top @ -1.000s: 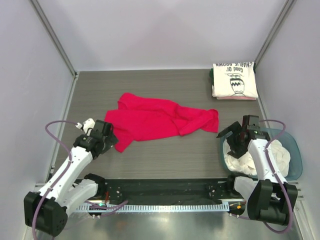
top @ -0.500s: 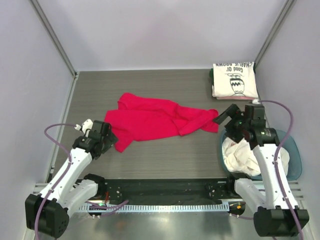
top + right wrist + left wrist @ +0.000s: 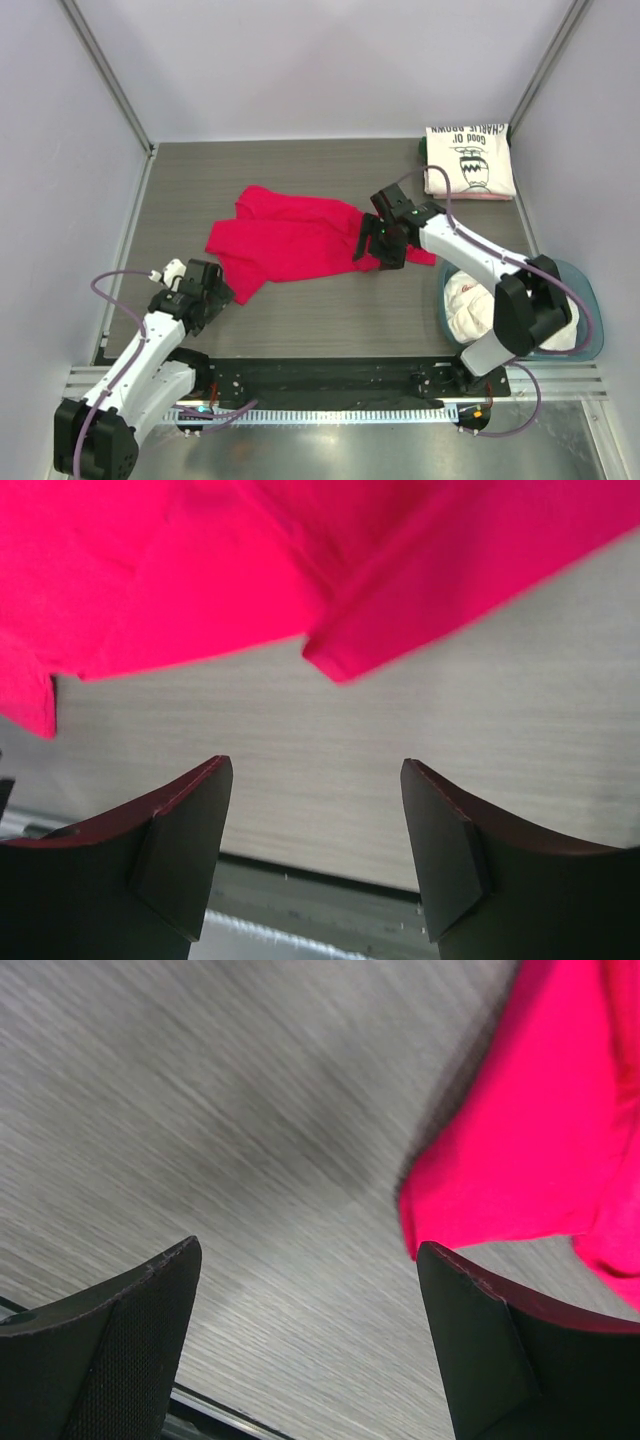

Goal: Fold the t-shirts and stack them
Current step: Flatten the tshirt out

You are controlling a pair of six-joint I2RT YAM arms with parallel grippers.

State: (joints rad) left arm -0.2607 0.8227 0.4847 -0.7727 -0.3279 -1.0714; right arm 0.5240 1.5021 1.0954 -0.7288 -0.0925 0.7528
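The crimson red t-shirt lies crumpled and spread on the grey table. It also shows in the left wrist view and the right wrist view. My right gripper is open and empty, just above the shirt's right part. My left gripper is open and empty at the shirt's lower left corner, beside it, on bare table. The cream Charlie Brown t-shirt lies folded on a small stack at the back right. White t-shirts fill the tub.
The blue-grey plastic tub stands at the front right, beside the right arm's base. A black rail runs along the table's near edge. Metal posts and pale walls close in the left, right and back sides.
My right arm has swung left from above the tub out to the red shirt's right part. My left gripper has pulled back a little toward the near edge.
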